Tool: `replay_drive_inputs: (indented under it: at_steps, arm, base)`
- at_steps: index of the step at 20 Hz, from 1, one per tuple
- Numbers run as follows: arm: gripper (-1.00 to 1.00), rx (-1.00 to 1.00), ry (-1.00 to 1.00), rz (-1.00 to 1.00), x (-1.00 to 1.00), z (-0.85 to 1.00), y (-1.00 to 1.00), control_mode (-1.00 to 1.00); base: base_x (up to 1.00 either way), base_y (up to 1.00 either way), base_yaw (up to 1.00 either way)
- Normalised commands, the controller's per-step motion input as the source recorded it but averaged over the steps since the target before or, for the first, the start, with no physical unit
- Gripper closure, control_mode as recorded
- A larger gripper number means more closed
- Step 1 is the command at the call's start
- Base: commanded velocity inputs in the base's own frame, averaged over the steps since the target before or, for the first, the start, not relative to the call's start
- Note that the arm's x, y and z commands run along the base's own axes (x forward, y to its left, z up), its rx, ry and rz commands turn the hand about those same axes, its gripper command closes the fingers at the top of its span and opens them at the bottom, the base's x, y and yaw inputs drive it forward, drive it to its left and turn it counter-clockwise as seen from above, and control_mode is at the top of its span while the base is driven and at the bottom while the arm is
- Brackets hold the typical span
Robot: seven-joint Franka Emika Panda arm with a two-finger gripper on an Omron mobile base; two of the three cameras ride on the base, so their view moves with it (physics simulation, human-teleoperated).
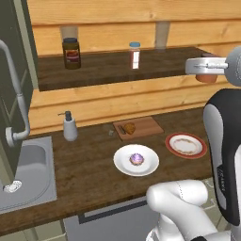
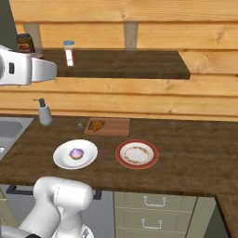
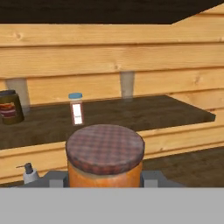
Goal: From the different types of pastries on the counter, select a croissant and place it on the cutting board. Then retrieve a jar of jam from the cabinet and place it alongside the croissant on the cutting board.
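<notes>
Even flat rendered light, soft shadows, no glare, slightly coarse, low-resolution

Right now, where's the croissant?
Croissant lies on the left part of the cutting board, on the counter behind the white plate holding the cupcake.

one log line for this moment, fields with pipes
phase: carrying jam | end effector: shut on jar of jam | croissant: on cutting board | cupcake: on white plate
</notes>
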Motion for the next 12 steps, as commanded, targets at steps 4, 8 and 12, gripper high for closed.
replay_drive_inputs:
  at_steps: [4,8,12]
  arm:
    - [1.00,0.00,0.00,0.00,0.00,0.00,0.00,1.00]
    - [1.00,0.00,0.00,0.00,-0.02,0.00,0.00,-1.00]
    - [1.00,0.00,0.00,0.00,-0.64,-0.05,-0.03,-1.00]
  base:
    - [0.00,0.00,0.00]
    - [0.00,0.00,0.00]
    - [0.00,0.00,0.00]
